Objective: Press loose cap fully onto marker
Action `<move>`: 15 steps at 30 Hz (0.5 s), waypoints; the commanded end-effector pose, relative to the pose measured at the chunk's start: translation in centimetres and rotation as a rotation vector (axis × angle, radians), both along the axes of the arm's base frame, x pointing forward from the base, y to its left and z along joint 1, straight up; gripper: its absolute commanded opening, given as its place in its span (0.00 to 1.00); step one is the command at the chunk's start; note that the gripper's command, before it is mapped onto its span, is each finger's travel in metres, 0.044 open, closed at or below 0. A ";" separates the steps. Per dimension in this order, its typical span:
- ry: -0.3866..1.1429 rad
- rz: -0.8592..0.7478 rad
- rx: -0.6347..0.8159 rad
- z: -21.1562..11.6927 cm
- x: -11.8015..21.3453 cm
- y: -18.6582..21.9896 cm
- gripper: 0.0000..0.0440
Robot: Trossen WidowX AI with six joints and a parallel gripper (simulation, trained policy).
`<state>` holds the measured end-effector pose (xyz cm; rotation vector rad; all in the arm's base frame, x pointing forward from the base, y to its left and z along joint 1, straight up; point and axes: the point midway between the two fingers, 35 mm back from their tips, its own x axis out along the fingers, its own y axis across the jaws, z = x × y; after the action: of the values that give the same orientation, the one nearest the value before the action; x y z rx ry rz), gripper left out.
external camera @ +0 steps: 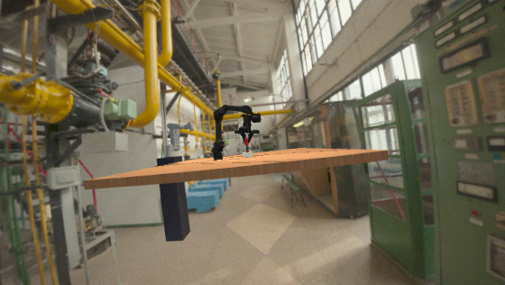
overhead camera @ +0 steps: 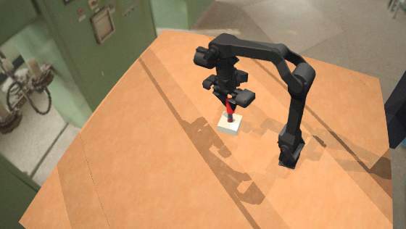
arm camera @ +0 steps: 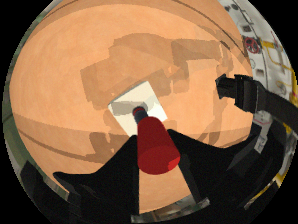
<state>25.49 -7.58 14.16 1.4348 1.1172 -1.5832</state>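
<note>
The dark marker [overhead camera: 230, 117] [external camera: 247, 149] [arm camera: 142, 115] stands upright in the white holder block [overhead camera: 225, 130] [external camera: 247, 155] [arm camera: 145, 92], with a red ring at its foot. My gripper [overhead camera: 229, 104] [external camera: 246, 138] [arm camera: 152, 135] is shut on the red cap [overhead camera: 230, 108] [external camera: 246, 142] [arm camera: 156, 147], directly above the holder. The cap is in line with the marker in the top and exterior views, and its lower end meets or overlaps the marker's upper part. The marker's tip is hidden, so how far it sits inside the cap cannot be told.
The holder stands on the orange wooden table [overhead camera: 145, 145] [external camera: 316, 159]. The arm's base [overhead camera: 290, 150] [external camera: 218, 152] stands on the table, to the right of the holder in the top view. Arm shadows fall across the table. A green cabinet [overhead camera: 119, 54] stands beyond the table's left edge.
</note>
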 end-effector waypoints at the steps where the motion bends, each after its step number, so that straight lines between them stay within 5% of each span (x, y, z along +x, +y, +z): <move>1: 0.051 0.007 0.023 -2.0 -0.3 0.2 0.00; 15: 0.054 0.013 0.026 -2.4 -0.4 0.2 0.00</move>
<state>25.46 -7.56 13.70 1.4305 1.1241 -1.5778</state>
